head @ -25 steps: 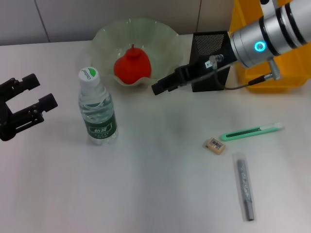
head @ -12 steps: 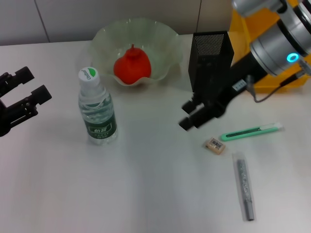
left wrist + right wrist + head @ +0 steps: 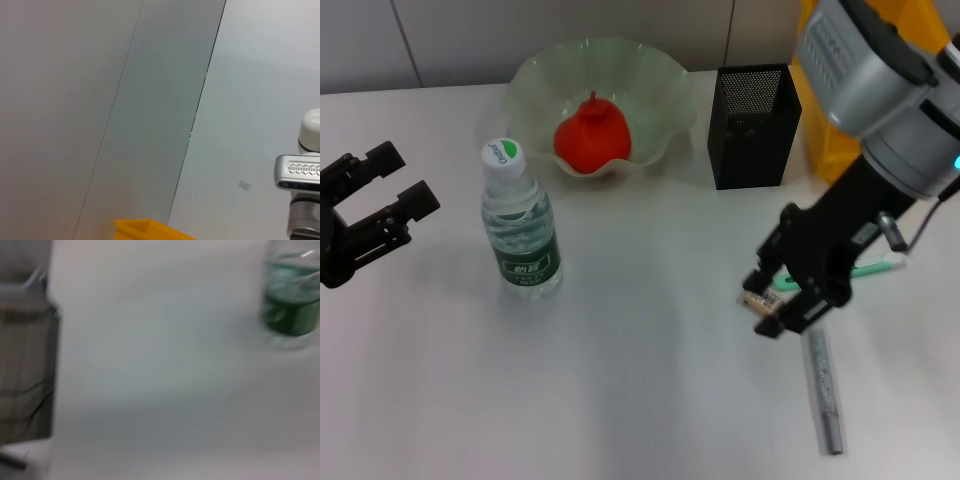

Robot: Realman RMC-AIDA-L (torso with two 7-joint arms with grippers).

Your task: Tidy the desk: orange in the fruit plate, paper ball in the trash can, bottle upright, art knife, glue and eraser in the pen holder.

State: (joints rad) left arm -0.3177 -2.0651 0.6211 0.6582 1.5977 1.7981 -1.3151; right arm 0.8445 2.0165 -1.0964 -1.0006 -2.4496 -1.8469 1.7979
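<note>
The right hand (image 3: pixel 767 305) is low in the lower right of the head view, right over the eraser (image 3: pixel 756 298). Its fingers look open, one on each side of the eraser, but the arm hides part of it, so I am not sure they touch. It is probably there to pick the eraser up for the pen holder (image 3: pixel 752 126), the black mesh box at the upper middle.

The art knife (image 3: pixel 870 266) is green and lies just behind the arm. The glue (image 3: pixel 823 378) is a grey stick lying flat below the hand. Both are not yet in the holder.

The orange (image 3: pixel 592 134) sits in the fruit plate (image 3: pixel 538 74) at the top. The bottle (image 3: pixel 520 226) stands upright at the left middle.

The left hand (image 3: pixel 380 205) waits open at the far left, holding nothing.

The worktop (image 3: pixel 620 380) is plain white and smooth. A grey wall is behind it, and a yellow bin (image 3: pixel 820 140) stands at the upper right.
</note>
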